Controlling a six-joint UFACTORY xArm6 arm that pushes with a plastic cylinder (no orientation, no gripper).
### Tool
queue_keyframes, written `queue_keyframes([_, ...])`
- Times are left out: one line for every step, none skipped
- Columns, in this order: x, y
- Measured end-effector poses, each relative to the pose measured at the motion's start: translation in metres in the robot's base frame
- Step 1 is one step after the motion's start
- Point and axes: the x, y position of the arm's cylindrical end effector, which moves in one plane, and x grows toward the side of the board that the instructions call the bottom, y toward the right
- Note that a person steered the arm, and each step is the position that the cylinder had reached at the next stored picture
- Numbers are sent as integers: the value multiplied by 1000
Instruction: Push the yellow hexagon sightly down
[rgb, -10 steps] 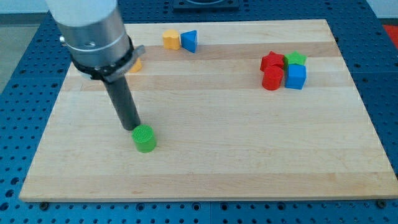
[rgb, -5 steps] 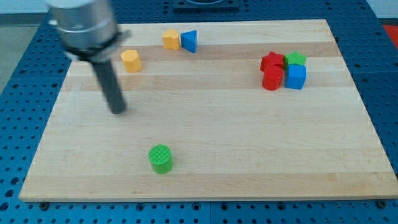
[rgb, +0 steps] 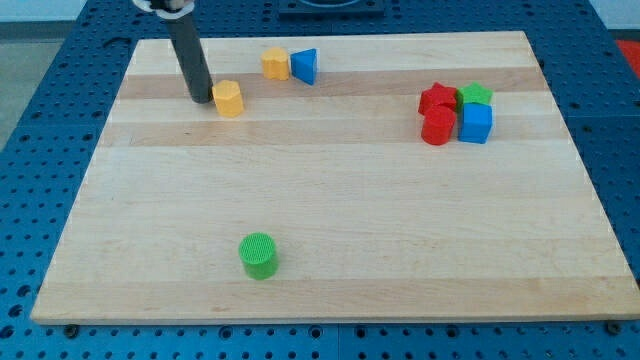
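The yellow hexagon (rgb: 229, 98) sits on the wooden board (rgb: 330, 230) near the view's top left. My tip (rgb: 201, 99) rests on the board just left of the hexagon, touching or nearly touching its left side. The dark rod rises from there toward the view's top edge. A second yellow block (rgb: 276, 63) lies further up and to the right, beside a blue triangle (rgb: 305, 66).
A green cylinder (rgb: 259, 255) stands toward the view's bottom left of centre. At the right, a red star (rgb: 436, 98), a red cylinder (rgb: 437, 127), a green star (rgb: 476, 94) and a blue cube (rgb: 476, 124) form a tight cluster.
My tip has moved up from beside the green cylinder to the left side of the yellow hexagon. The hexagon has shifted slightly right. The green cylinder ended lower and further right.
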Motion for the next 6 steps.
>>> queue_keyframes([-31, 0])
queue_keyframes([-31, 10])
queue_keyframes([1, 41])
queue_keyframes([55, 93])
queue_keyframes([113, 131])
queue_keyframes([131, 151])
